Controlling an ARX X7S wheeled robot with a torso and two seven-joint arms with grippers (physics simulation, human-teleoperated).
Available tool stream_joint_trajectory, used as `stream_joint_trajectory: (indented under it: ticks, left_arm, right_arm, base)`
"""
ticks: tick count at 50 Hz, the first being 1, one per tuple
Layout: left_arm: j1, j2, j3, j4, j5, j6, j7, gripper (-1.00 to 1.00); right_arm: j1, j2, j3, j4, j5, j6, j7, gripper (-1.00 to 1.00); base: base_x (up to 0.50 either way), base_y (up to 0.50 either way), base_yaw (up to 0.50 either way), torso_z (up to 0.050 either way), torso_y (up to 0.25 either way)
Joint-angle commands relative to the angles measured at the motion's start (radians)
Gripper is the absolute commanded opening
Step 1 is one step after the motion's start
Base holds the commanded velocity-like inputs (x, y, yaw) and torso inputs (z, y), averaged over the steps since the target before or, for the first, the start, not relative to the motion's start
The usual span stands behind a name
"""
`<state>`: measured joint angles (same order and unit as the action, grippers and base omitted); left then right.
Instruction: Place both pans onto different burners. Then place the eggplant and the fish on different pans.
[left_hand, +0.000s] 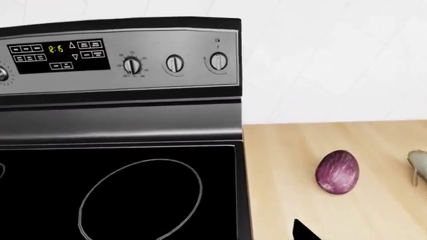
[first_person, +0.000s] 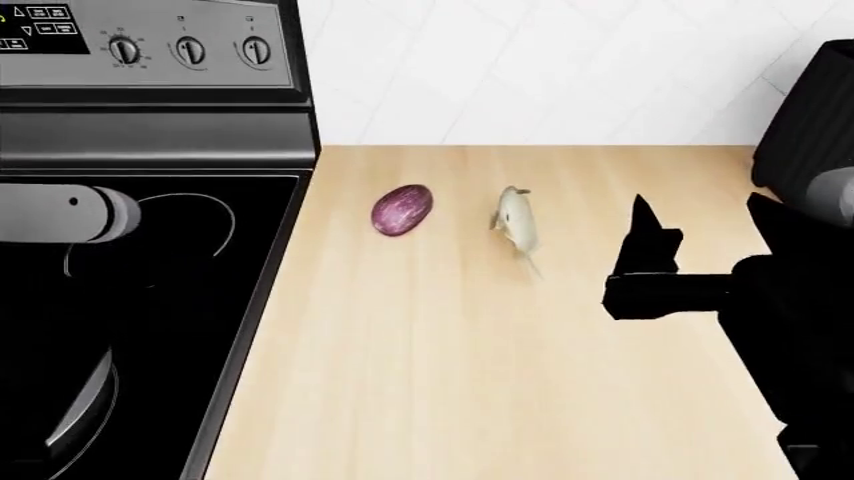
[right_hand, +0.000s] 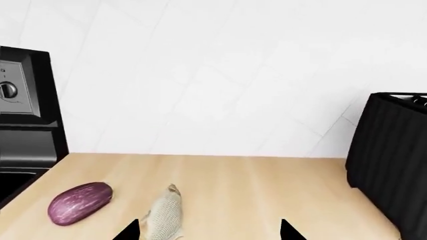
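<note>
The eggplant (first_person: 402, 210) is lying on the pale wood-grain bench (first_person: 441, 380), egg-shaped, purple-magenta with faint pale streaks, close to the bench's left edge where it is meeting the glossy black glass cooktop (first_person: 174, 330). Just beside it, toward the bench's middle, the fish (first_person: 517, 222) is resting, slim, beige-silver, with its thin tail pointing toward the near edge. Both are sitting nearer the back edge of the bench than the front. On the cooktop a thin white burner ring (left_hand: 141, 198) is showing bare, and another ring (first_person: 200, 225) is partly hidden behind the grey rounded left arm (first_person: 67, 215). At the cooktop's near corner a curved metallic pan rim (first_person: 83, 400) is just showing. The right claw (right_hand: 209, 229) is hovering over the bench with its two dark fingertips spread wide apart, nothing between them, the fish lying just ahead of the gap. The left claw is showing only one black tip (left_hand: 305, 231), so I cannot tell how far it is opened.
</note>
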<state>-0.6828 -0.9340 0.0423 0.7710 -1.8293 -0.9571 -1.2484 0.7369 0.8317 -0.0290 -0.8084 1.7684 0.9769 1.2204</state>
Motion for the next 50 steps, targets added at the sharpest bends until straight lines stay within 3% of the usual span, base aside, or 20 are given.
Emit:
stream_joint_trajectory:
  ticks: [1, 22, 27, 34, 50]
  left_arm:
    - [-0.013, 0.011, 0.024, -0.012, 0.016, -0.011, 0.011, 1.00]
    - [-0.051, 0.024, 0.050, -0.033, 0.023, -0.016, 0.025, 1.00]
    - [-0.050, 0.024, 0.050, -0.034, 0.026, -0.015, 0.028, 1.00]
    - [-0.023, 0.028, 0.033, -0.042, 0.063, -0.007, 0.068, 1.00]
    - [-0.014, 0.024, 0.019, -0.048, 0.078, 0.005, 0.101, 1.00]
  right_arm:
    - [0.210, -0.122, -0.185, 0.195, -0.097, 0.089, -0.044, 1.00]
    - [0.475, -0.348, -0.402, 0.616, -0.345, 0.133, -0.268, 1.00]
    - [0.485, -0.359, -0.416, 0.646, -0.367, 0.126, -0.290, 1.00]
    - [0.492, -0.442, -0.529, 0.840, -0.535, 0.049, -0.445, 1.00]
    - [0.541, -0.542, -0.591, 1.102, -0.649, -0.007, -0.474, 1.00]
  base:
    - [0.00, 0.00, 0.00, 0.000, 0.000]
    - [0.00, 0.00, 0.00, 0.000, 0.000]
    - [0.00, 0.00, 0.00, 0.000, 0.000]
    - [0.00, 0.00, 0.00, 0.000, 0.000]
    - [0.00, 0.00, 0.00, 0.000, 0.000]
